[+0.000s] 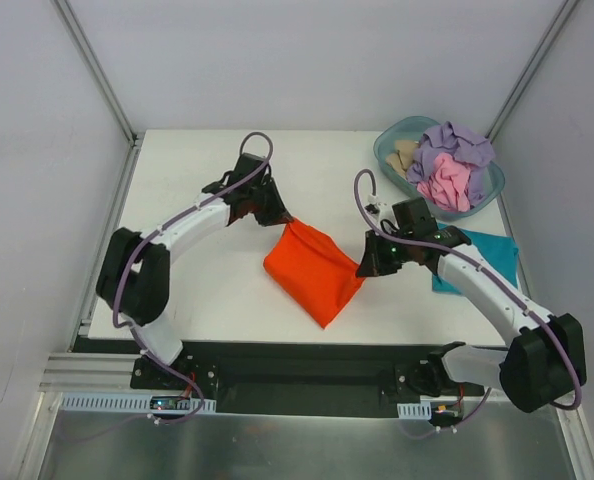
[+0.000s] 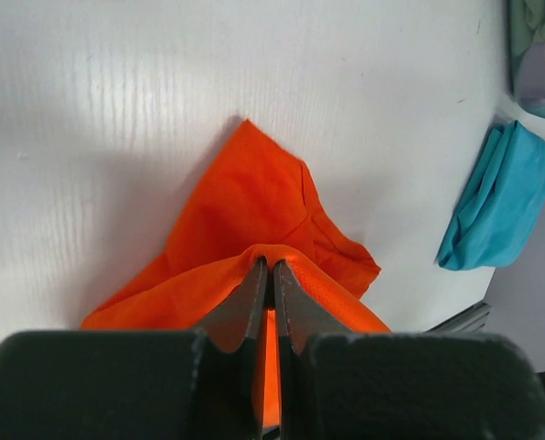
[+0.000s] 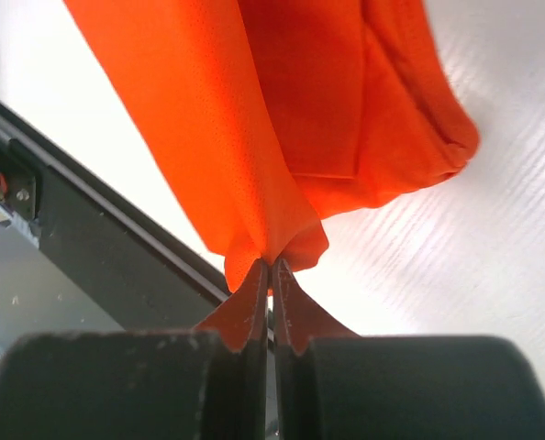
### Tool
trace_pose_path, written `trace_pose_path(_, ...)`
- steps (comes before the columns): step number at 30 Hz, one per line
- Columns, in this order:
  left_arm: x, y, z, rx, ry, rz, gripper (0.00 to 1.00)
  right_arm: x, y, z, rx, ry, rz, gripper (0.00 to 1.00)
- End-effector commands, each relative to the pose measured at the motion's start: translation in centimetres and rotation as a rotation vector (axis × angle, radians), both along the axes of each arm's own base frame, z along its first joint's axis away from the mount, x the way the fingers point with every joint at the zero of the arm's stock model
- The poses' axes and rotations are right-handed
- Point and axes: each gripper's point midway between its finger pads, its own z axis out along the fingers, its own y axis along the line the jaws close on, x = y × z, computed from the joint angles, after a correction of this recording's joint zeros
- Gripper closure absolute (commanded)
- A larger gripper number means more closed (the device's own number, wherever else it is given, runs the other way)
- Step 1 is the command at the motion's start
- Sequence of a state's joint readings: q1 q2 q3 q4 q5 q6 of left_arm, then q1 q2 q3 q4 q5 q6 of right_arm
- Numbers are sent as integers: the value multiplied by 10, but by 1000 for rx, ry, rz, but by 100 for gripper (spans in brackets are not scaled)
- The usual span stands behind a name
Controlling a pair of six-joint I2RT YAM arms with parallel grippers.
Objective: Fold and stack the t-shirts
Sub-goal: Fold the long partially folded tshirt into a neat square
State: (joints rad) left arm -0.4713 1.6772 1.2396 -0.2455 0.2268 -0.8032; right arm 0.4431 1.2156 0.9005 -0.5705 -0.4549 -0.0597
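Note:
The bright orange t-shirt (image 1: 312, 268) hangs partly folded over the middle of the white table. My left gripper (image 1: 282, 219) is shut on its far left corner; the left wrist view shows the jaws pinching the orange cloth (image 2: 254, 211). My right gripper (image 1: 365, 267) is shut on its right corner, and the orange cloth (image 3: 282, 119) drapes from the jaws in the right wrist view. A folded teal t-shirt (image 1: 482, 258) lies at the right edge, partly under my right arm, and also shows in the left wrist view (image 2: 502, 197). Lavender (image 1: 455, 147), pink (image 1: 449, 183) and beige (image 1: 405, 155) shirts lie crumpled in the tub.
The translucent blue-green plastic tub (image 1: 387, 146) stands at the far right corner. The table's near edge with a black rail (image 1: 307, 365) runs below the orange shirt. Grey walls close in left and right.

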Motion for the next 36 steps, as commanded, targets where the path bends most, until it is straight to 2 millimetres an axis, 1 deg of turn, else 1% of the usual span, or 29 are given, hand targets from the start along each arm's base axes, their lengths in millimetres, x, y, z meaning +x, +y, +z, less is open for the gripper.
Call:
trace_pose_path(1,31,-18,0,5,-59,-63,100,11,-14,-21,-65,32,-51,99)
trace_pose_path(2,36,-20,0,4,-60,-63,100,14,-15,-24,-77,34,-60,99)
trace_pose_path(3,38,-21,-10,15,-44,-63,100,16,-16,-31,-91,59,-67,99)
trace_pose_path(5,44,-23,-12,19,-46,-63,100,22,-15,-34,-92,61,-70,99)
trace_pose_path(6,45,-24,-20,28,-35,-64,100,26,-16,-34,-94,57,-73,99)
trace_pose_path(8,49,-25,-21,32,-40,-69,100,33,-18,-41,-115,63,-87,99)
trace_pose_path(9,50,-24,-26,39,-33,-69,100,38,-18,-40,-114,61,-95,99)
trace_pose_path(10,51,-25,-28,43,-32,-72,100,40,-18,-44,-120,73,-96,99)
trace_pose_path(11,53,-26,-28,40,-35,-79,97,42,-18,-45,-120,78,-103,99)
trace_pose_path(13,53,-29,-34,40,-23,-95,93,46,-17,-45,-116,82,-106,97)
trace_pose_path(14,53,-31,-33,30,-23,-106,86,46,-18,-49,-126,94,-110,90)
trace_pose_path(16,53,-32,-34,22,-18,-118,78,47,-18,-47,-132,98,-113,73)
trace_pose_path(17,53,-33,-31,17,-24,-124,72,48,-20,-48,-142,99,-121,58)
trace_pose_path(18,53,-34,-27,13,-35,-129,53,48,-20,-46,-145,99,-121,51)
trace_pose_path(19,54,-33,-22,11,-46,-133,44,49,-20,-42,-144,94,-120,43)
trace_pose_path(20,54,-33,-19,11,-55,-134,36,50,-20,-36,-142,79,-121,16)
trace_pose_path(21,54,-32,-8,6,-79,-133,11,51,-20,-31,-136,64,-123,3)
trace_pose_path(22,53,-31,-2,6,-93,-138,1,50,-20,-26,-130,54,-126,3)
trace_pose_path(23,51,-29,10,-2,-118,-138,1,50,-20,-22,-125,40,-127,3)
trace_pose_path(25,45,-28,22,-12,-137,-141,1,48,-21,-7,-102,-1,-139,3)
trace_pose_path(27,33,-24,38,-33,-155,-141,1,41,-19,6,-62,-26,-137,3)
trace_pose_path(28,23,-23,34,-35,-141,-151,1,41,-16,12,-35,-45,-139,3)
trace_pose_path(29,15,-22,48,-54,-162,-154,1,37,-10,18,11,-45,-121,3)
trace_pose_path(30,8,-22,50,-63,-159,-156,1,31,-6,18,44,-32,-113,3)
trace_pose_path(31,1,-23,52,-73,-156,-164,1,32,3,31,107,-60,-113,3)
trace_pose_path(32,-13,-23,53,-79,-152,-178,1,24,13,37,171,-42,-71,3)
trace_pose_path(33,-22,-24,52,-88,-143,-186,1,20,19,38,203,-32,-53,3)
trace_pose_path(34,-32,-24,44,-91,-127,-193,1,21,27,44,245,-39,-44,3)
trace_pose_path(36,-51,-31,49,-128,-127,-224,1,16,37,46,287,-23,-9,3)
